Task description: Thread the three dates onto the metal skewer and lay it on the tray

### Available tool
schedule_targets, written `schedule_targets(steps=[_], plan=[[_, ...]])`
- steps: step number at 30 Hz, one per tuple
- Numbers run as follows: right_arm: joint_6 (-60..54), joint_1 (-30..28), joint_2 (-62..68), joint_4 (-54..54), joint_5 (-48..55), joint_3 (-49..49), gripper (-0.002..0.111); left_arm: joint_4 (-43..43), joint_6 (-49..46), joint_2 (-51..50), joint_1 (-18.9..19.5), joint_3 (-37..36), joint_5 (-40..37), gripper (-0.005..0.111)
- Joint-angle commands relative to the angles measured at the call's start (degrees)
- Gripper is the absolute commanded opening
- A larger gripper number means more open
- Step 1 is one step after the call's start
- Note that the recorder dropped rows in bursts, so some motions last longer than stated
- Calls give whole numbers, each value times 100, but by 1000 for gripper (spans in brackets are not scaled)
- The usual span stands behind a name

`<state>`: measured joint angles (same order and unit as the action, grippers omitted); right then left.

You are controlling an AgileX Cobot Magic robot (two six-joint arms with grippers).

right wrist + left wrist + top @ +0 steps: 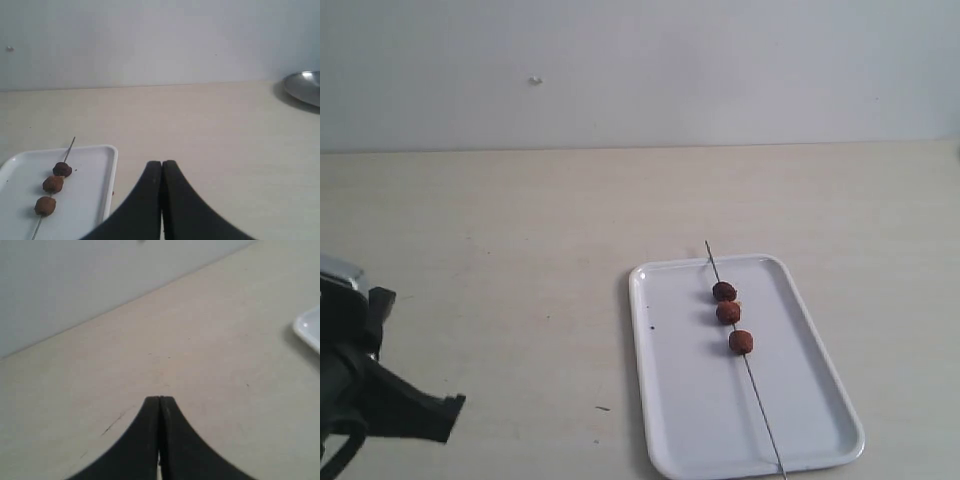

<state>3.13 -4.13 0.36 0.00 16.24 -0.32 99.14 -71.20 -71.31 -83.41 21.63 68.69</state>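
Metal skewer (pixel 760 400) on tray (pixel 690 400), end effectors (pixel 160 399) (pixel 162 162) closed, empty

A plain pale grey wall (pixel 720 70) is seen behind a light beige tabletop (pixel 500 230); one small speck (pixel 535 80) is borne by the wall; the tabletop is evenly lit and faintly scuffed in places.

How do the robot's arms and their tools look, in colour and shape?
The left tool and the right tool look alike: each has two matte black fingers, wide at the base, curving to narrow rounded tips. The exterior view shows only the left arm: blocky and black, with a silver-grey part on top. No markings are visible.
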Motion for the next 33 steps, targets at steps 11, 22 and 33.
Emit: schedule_targets(steps=[11,22,33], plan=[[-8,-31,-36,0,-7,32,0,-4715,3227,1331,3944,-12,-4999,0],[-8,-31,-36,0,-7,32,0,-4607,3712,3944,6806,-12,-8200,0],[-8,-31,-36,0,-7,32,0,-4745,3358,4804,7095,-35,-8708,0]])
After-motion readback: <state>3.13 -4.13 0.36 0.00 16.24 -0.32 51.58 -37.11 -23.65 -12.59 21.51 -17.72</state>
